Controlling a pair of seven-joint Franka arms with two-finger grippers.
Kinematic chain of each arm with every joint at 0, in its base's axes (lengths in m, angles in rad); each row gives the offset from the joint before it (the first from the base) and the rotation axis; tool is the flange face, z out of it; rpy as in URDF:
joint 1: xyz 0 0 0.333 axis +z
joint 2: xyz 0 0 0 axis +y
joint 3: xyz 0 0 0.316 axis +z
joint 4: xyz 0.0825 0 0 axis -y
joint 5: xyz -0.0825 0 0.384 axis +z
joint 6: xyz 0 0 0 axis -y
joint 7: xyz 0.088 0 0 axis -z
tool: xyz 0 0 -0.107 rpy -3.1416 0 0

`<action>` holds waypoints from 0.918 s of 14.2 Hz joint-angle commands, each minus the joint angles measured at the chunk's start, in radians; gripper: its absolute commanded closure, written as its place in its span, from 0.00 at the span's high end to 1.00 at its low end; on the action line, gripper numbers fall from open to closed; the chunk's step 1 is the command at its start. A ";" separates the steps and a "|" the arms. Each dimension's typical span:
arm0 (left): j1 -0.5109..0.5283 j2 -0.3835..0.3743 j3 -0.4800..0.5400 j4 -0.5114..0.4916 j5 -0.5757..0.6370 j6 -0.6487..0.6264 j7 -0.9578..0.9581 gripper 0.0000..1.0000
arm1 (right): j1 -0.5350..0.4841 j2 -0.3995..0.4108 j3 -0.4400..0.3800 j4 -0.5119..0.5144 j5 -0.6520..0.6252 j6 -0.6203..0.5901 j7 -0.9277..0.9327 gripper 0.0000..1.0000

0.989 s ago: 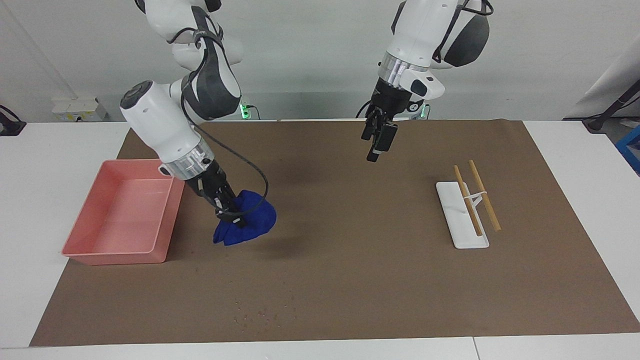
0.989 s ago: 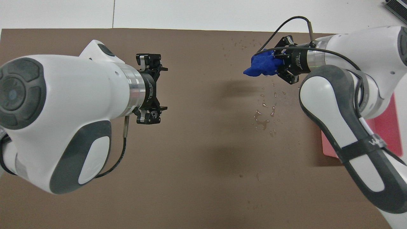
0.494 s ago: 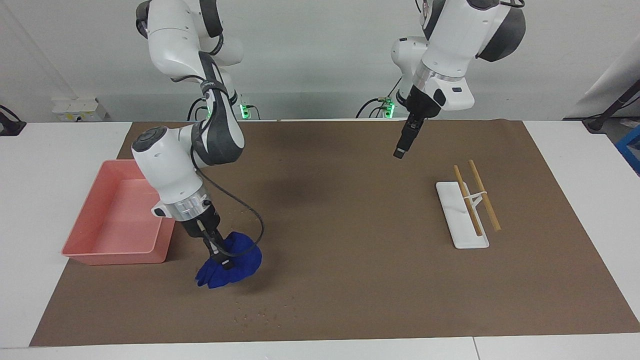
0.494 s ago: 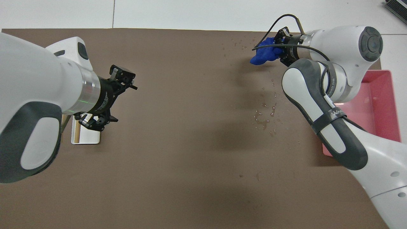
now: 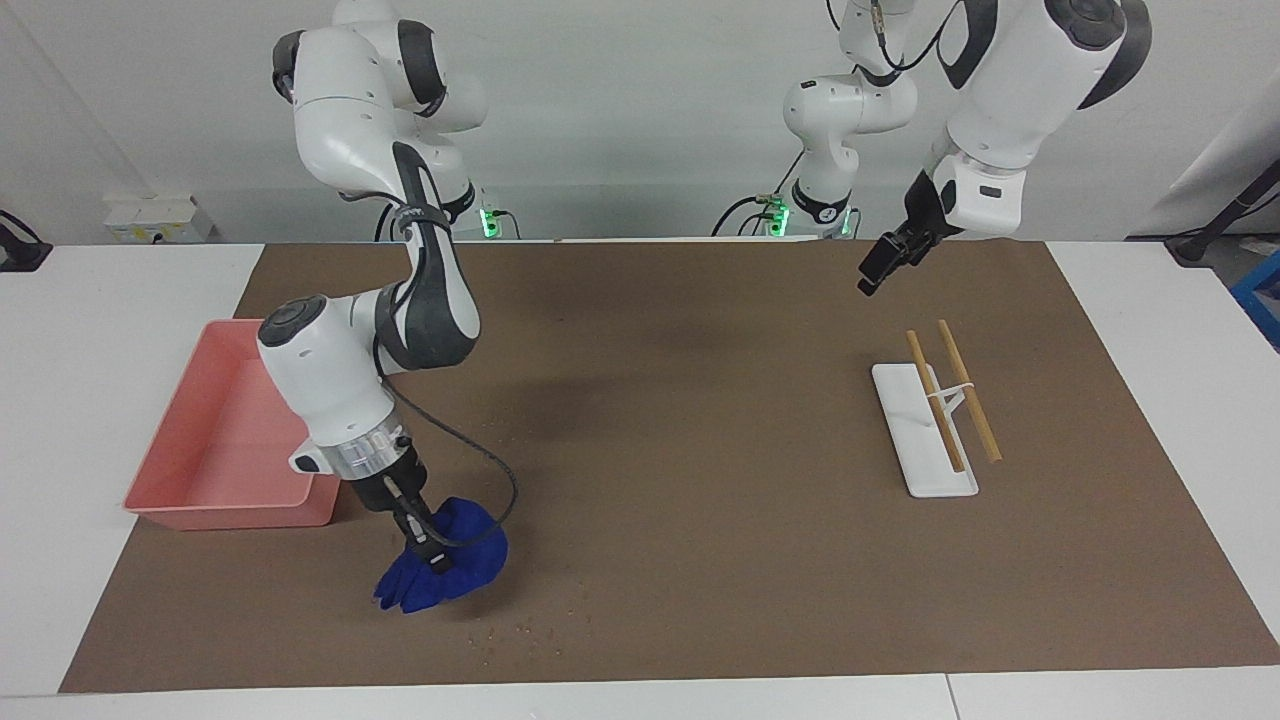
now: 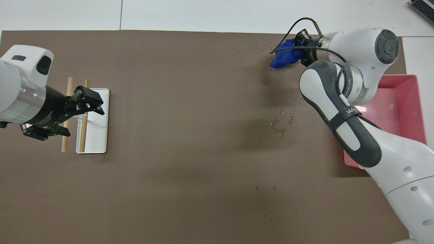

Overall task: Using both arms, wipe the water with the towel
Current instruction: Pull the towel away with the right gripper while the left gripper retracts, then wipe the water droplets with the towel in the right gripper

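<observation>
The right gripper (image 5: 432, 556) is pinching the towel (image 5: 450, 570) between pressed-together fingers, and the blue cloth is bunching up on the mat (image 5: 700, 450), touching it at the edge farthest from the robots, toward the right arm's end of the table. The left gripper (image 5: 872, 273) is hanging in the air with its fingers spread wide and holding nothing — in the overhead view it is sitting over the white rack (image 6: 93, 122) and the two wooden sticks (image 6: 66, 115).

The pink tray (image 5: 215, 430) is lying just beside the towel, nearer to the robots, partly off the mat's end; it is holding nothing that shows. The rack (a flat white plate with a small raised stand) is carrying the sticks, which are lying side by side across it, toward the left arm's end.

The water (image 6: 283, 127) is glinting as small specks on the mat, nearer to the robots than the towel and apart from it; a few more droplets (image 6: 257, 47) are lying just beside the cloth. The right arm (image 6: 342, 112) is stretching past the tray — its elbow is covering part of the tray in the overhead view.
</observation>
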 commanded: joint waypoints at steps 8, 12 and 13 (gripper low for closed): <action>0.100 -0.024 0.011 0.022 0.162 -0.045 0.571 1.00 | 0.050 -0.115 0.008 -0.372 -0.034 0.146 -0.034 0.00; 0.099 -0.034 0.016 0.007 0.209 -0.028 0.608 1.00 | 0.052 -0.214 0.008 -0.519 -0.034 0.128 -0.039 0.00; 0.097 -0.036 0.014 0.005 0.209 -0.036 0.610 1.00 | 0.052 -0.249 0.008 -0.566 -0.032 0.108 -0.037 0.00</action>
